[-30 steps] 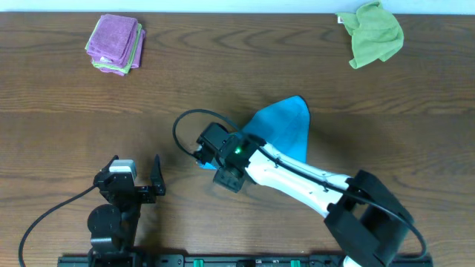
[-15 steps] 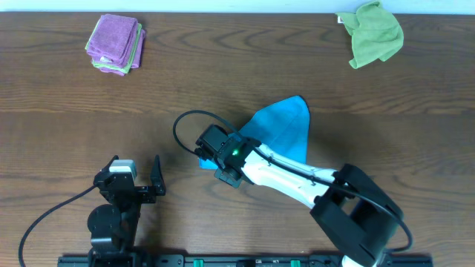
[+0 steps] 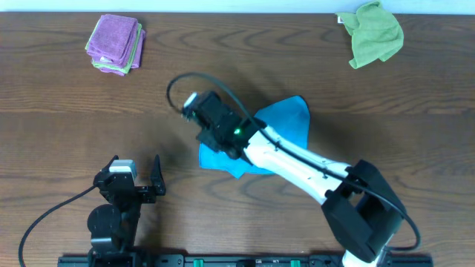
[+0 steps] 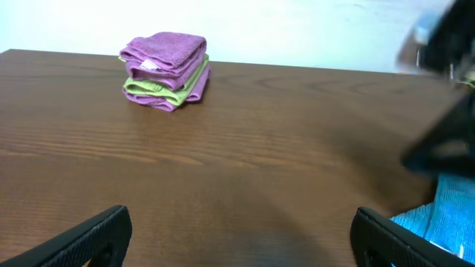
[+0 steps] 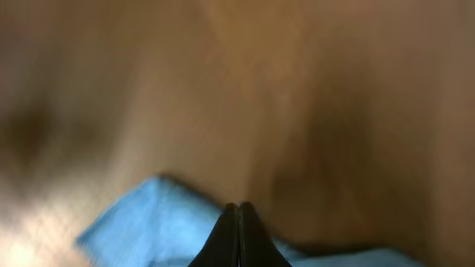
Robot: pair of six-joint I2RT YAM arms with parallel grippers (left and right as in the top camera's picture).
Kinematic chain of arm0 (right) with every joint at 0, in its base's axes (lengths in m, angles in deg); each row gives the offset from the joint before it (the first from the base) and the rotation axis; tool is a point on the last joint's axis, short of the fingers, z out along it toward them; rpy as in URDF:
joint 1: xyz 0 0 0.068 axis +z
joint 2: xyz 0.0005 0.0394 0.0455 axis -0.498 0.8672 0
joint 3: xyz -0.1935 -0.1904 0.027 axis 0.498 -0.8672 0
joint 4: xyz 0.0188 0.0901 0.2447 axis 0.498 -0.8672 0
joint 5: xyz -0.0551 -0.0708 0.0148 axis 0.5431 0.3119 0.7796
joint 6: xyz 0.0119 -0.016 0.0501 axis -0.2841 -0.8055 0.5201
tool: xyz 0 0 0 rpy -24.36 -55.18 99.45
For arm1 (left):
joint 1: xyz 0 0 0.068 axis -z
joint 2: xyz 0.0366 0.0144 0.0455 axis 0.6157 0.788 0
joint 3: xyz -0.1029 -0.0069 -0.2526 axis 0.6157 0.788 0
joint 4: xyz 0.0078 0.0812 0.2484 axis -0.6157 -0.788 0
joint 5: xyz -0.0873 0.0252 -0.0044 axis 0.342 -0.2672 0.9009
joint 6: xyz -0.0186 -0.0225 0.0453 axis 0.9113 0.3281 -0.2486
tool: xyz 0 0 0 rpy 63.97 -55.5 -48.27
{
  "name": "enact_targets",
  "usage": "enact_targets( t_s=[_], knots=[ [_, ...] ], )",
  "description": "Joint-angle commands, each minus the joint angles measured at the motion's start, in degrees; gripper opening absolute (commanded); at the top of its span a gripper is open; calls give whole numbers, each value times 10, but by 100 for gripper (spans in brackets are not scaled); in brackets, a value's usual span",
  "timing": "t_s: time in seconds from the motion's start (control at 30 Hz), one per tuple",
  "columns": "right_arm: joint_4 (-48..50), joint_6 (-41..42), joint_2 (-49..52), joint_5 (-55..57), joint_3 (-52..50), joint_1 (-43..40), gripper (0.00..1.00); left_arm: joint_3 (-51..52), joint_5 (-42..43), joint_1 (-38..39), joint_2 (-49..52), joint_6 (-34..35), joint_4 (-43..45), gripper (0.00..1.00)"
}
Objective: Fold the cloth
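The blue cloth lies crumpled at the table's middle, partly under my right arm. My right gripper is shut, its tips pressed together in the air above the cloth, which spreads to the left and below them; the view is blurred by motion. From overhead the right gripper hangs over the cloth's left end and hides part of it. My left gripper stands wide open and empty near the front edge, also seen overhead, well left of the cloth.
A folded stack of purple and green cloths sits at the far left, also in the left wrist view. A crumpled green cloth lies at the far right. Bare wood lies between the arms.
My right gripper shut at the cloth's near-left edge, then swung up and away toward the far left. The cloth's lower left part has shifted and shows more. The left arm stayed still.
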Motion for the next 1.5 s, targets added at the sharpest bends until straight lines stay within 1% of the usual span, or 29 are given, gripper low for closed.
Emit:
enact_targets(
  t_s=[0.0, 0.03, 0.07, 0.13, 0.17, 0.23, 0.33, 0.53, 0.63, 0.77, 0.83, 0.87, 0.93, 0.97, 1.0, 1.03, 1.07, 1.1, 1.13, 1.17, 1.2, 1.27, 1.37, 1.47],
  knots=[
    [23, 9, 2, 7, 14, -24, 1, 15, 0, -3, -2, -7, -6, 95],
    [17, 9, 2, 4, 14, -28, 8, 15, 0, -3, -2, -7, -6, 96],
    [1, 9, 2, -2, 14, -30, 25, 15, 0, -3, -2, -7, -6, 95],
    [-44, 9, 0, -5, 14, -30, 49, 15, 0, -3, -2, -7, -6, 95],
    [-77, 9, -2, -5, 16, -28, 59, 15, 0, -3, -2, -7, -6, 95],
    [-129, 17, -12, -5, 26, -26, 63, 15, 0, -3, -2, -7, -6, 95],
    [-210, 67, -53, -3, 57, -29, 72, 15, 0, -3, -2, -7, -6, 96],
    [-298, 88, -204, -3, 64, -59, 76, 15, 0, -3, -2, -7, -6, 95],
    [-344, 93, -284, -2, 35, -78, 80, 15, 0, -3, -2, -7, -6, 95],
    [-359, 138, -404, -4, -80, -88, 81, 15, 3, -3, -2, -4, -4, 95],
    [-365, 161, -455, -17, -134, -88, 82, 15, 39, -3, -2, 64, -3, 95],
    [-374, 173, -483, -30, -161, -88, 82, 15, 81, -3, -2, 158, -2, 96],
    [-398, 196, -533, -56, -196, -88, 82, 15, 159, -3, -2, 365, 0, 95],
    [-415, 201, -559, -71, -207, -88, 82, 15, 231, -3, -2, 485, 1, 95],
    [-431, 202, -581, -78, -209, -88, 82, 15, 282, -3, -2, 554, 3, 95],
    [-444, 202, -602, -81, -208, -88, 82, 15, 302, -3, -2, 591, 3, 95],
    [-454, 202, -624, -81, -205, -88, 82, 15, 301, -3, -2, 601, 3, 95],
    [-462, 202, -655, -79, -200, -88, 84, 15, 297, -3, -2, 589, 2, 95],
    [-465, 202, -680, -75, -194, -88, 85, 15, 298, -3, -2, 595, 4, 95],
    [-464, 202, -704, -68, -187, -88, 86, 15, 296, -3, -2, 631, 5, 95],
    [-464, 202, -730, -59, -177, -88, 89, 15, 298, -3, -2, 673, 5, 95],
    [-471, 202, -758, -45, -160, -88, 94, 15, 298, 0, -2, 673, 14, 95],
    [-493, 202, -766, -12, -142, -88, 95, 15, 296, 28, -2, 673, 50, 96],
    [-492, 202, -763, 22, -141, -88, 96, 15, 258, 72, 17, 664, 58, 96]
  ],
)
